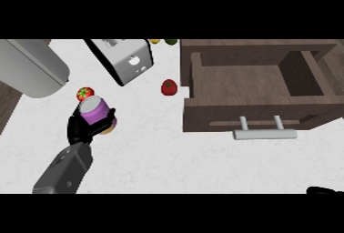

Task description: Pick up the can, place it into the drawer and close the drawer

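Left hand (91, 125) is curled round the can (94, 109), a purple can w/ a pale lid, at the left side of the counter (168, 154). Fingers wrap the can's body from below and the side; the lid end shows clear above them. Can's long axis looks roughly upright, lid toward the camera, maybe tipped a little away from the forearm. Can't tell from this angle whether it's lifted off the counter or standing on it.

Key relation: the drawer (255, 86) lies well off to the right of the held can, pulled open, w/ its bare wooden floor showing and its metal handle (265, 134) on the near front face. So the carry is a rightward sweep across open counter, slightly away from the robot, then a drop over the near front wall into the box. The can is in the left hand, but the drawer sits on the right side, so it's a cross-body reach, probably a long one.

Right hand (326, 191) only peeks in at the lower right corner; its pose isn't readable. It's the nearer one to the handle for the closing push.

Nearby clutter: tomato (84, 93) just beside the can's far side, red pepper-like thing (169, 87) between can and drawer, toaster (124, 59) behind.
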Motion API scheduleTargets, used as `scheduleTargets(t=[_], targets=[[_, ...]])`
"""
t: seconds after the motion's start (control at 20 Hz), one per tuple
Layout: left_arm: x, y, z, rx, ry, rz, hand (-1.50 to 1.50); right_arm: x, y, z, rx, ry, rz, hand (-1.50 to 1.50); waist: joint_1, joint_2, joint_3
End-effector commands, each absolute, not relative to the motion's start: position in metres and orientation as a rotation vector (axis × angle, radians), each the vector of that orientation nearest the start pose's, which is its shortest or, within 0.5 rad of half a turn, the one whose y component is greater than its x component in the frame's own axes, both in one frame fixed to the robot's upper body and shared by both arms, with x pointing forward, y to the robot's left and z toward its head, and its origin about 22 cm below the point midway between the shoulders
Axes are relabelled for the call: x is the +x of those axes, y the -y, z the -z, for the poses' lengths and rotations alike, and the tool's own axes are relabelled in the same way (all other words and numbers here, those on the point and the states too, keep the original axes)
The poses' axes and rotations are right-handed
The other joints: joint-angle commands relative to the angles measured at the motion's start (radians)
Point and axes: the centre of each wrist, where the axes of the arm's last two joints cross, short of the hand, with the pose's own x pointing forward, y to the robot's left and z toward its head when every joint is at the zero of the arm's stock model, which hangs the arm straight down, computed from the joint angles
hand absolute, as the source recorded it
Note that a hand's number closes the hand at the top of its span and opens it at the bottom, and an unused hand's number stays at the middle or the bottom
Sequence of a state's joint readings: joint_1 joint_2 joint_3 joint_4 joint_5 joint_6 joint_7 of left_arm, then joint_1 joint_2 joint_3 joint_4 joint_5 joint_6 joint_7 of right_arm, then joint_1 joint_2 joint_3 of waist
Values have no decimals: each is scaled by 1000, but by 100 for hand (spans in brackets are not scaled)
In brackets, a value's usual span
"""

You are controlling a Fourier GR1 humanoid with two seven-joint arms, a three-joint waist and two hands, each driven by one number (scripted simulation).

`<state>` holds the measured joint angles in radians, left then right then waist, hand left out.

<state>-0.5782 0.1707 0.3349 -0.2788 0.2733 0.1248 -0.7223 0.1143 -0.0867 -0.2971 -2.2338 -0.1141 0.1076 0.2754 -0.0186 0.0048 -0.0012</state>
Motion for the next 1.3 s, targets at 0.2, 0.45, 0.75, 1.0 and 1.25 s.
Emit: scheduleTargets(t=[0.2,0.45,0.75,1.0,1.25], targets=[[345,-223,96,-22,1599,-111,150,166,304,-133,-233,1871,65,-150,-8,1,0],[342,-228,95,-91,1628,-122,150,181,291,-132,-246,1864,60,-150,15,-4,1],[383,-172,43,-121,1643,-31,150,165,296,-136,-304,1879,54,-150,14,-7,2],[401,-144,-9,-134,1700,53,150,162,309,-138,-304,1867,64,-150,22,-11,2],[419,-127,-80,-189,1701,77,150,171,296,-146,-298,1879,45,-150,26,-9,1]])
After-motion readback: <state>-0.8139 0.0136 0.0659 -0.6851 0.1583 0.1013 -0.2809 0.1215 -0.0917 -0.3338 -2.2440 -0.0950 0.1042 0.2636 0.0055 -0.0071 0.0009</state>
